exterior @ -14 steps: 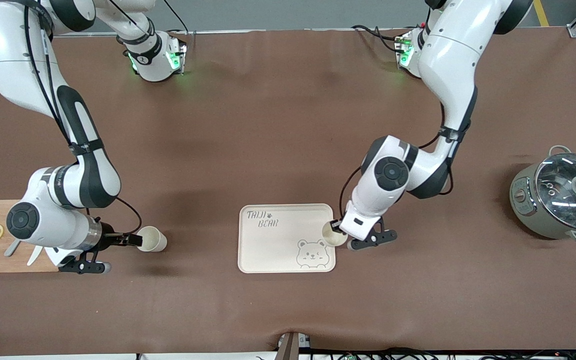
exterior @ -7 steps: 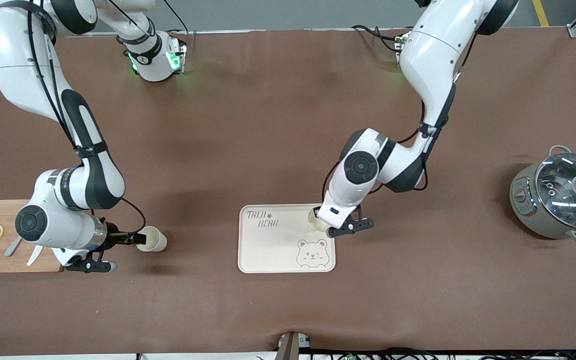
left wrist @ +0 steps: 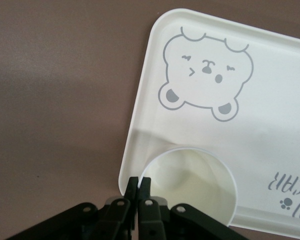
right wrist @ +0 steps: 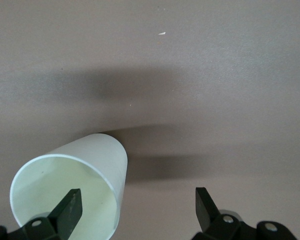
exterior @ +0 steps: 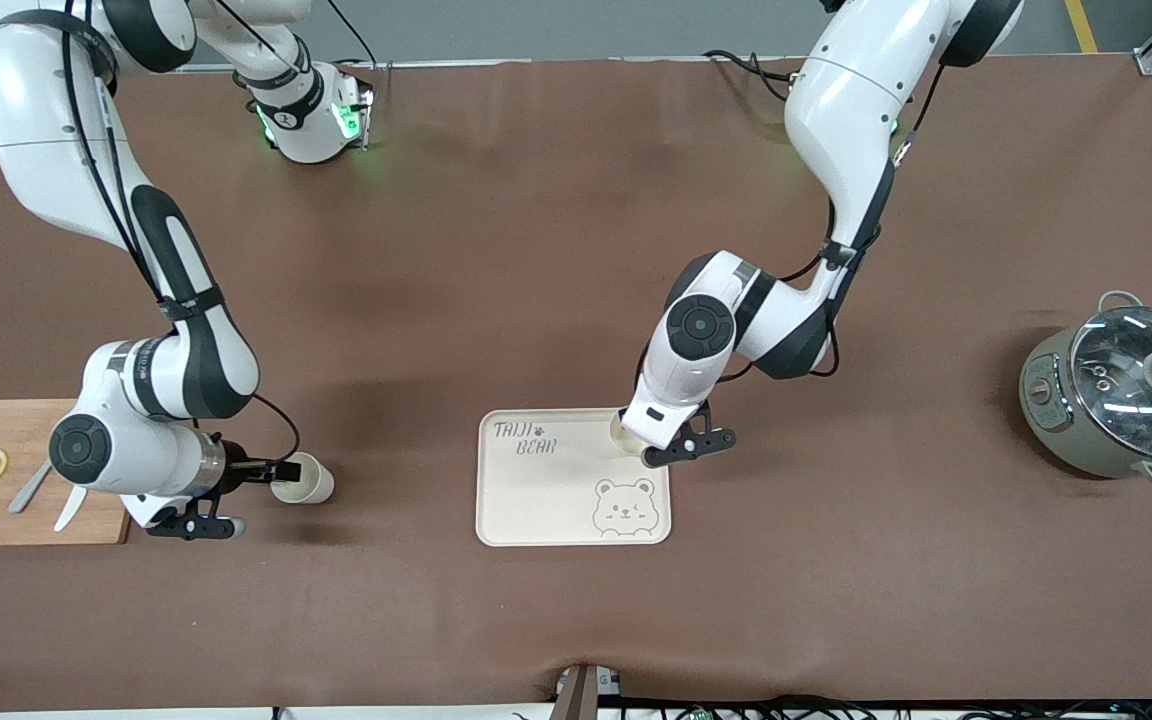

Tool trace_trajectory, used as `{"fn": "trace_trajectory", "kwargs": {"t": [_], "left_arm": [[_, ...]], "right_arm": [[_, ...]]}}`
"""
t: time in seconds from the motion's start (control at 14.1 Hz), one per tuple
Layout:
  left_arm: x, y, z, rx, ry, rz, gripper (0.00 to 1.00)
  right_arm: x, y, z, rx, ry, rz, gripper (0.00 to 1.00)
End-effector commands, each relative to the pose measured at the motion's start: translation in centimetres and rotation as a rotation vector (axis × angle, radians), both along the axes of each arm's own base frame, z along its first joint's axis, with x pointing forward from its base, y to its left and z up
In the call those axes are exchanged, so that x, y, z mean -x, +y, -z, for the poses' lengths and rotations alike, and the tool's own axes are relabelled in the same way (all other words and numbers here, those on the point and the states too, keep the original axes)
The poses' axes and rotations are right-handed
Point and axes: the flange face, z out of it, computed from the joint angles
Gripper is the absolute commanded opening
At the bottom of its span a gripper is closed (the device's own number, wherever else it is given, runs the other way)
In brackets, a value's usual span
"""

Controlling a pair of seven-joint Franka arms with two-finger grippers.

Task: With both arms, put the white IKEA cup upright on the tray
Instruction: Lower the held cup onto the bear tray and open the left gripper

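A white cup [exterior: 624,428] stands upright at the corner of the cream tray [exterior: 546,500] that is farther from the front camera and toward the left arm's end. My left gripper [exterior: 639,432] is shut on its rim. In the left wrist view my left gripper [left wrist: 138,182] pinches the rim of the cup [left wrist: 190,175] above the tray [left wrist: 270,135]. I cannot tell if the cup touches the tray. A second white cup [exterior: 304,478] stands upright on the table. My right gripper [exterior: 281,470] is open at it. In the right wrist view my right gripper [right wrist: 137,207] has one finger inside this cup [right wrist: 70,180].
A wooden cutting board [exterior: 26,525] with lemon slices and a knife lies at the right arm's end of the table, right beside the right arm's hand. A grey pot with a glass lid [exterior: 1126,395] stands toward the left arm's end.
My left arm has carried its cup from the tray's edge to the corner farther from the camera. My right gripper has moved in on the second cup, which has not moved.
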Motion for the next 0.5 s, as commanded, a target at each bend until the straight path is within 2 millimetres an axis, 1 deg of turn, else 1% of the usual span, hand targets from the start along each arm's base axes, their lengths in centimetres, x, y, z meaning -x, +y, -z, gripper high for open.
{"fn": "trace_trajectory", "kwargs": {"t": [0.0, 0.07, 0.14, 0.28, 0.43], "left_arm": [[-0.3, -0.1, 0.0, -0.065, -0.039, 0.029, 0.00], [-0.4, 0.0, 0.0, -0.072, -0.045, 0.034, 0.31], [-0.4, 0.1, 0.4, -0.082, -0.045, 0.045, 0.99], [-0.5, 0.1, 0.1, -0.096, -0.058, 0.053, 1.00], [-0.9, 0.4, -1.4, -0.079, -0.072, 0.024, 1.00]], "right_arm": [[0.0, 0.4, 0.5, 0.016, -0.005, 0.004, 1.00], [0.0, 0.5, 0.6, 0.016, -0.008, 0.003, 1.00], [0.0, 0.5, 0.9, 0.015, -0.005, 0.003, 1.00], [-0.1, 0.5, 0.9, 0.015, -0.013, 0.004, 1.00], [-0.1, 0.5, 0.8, 0.015, -0.014, 0.004, 1.00]]}}
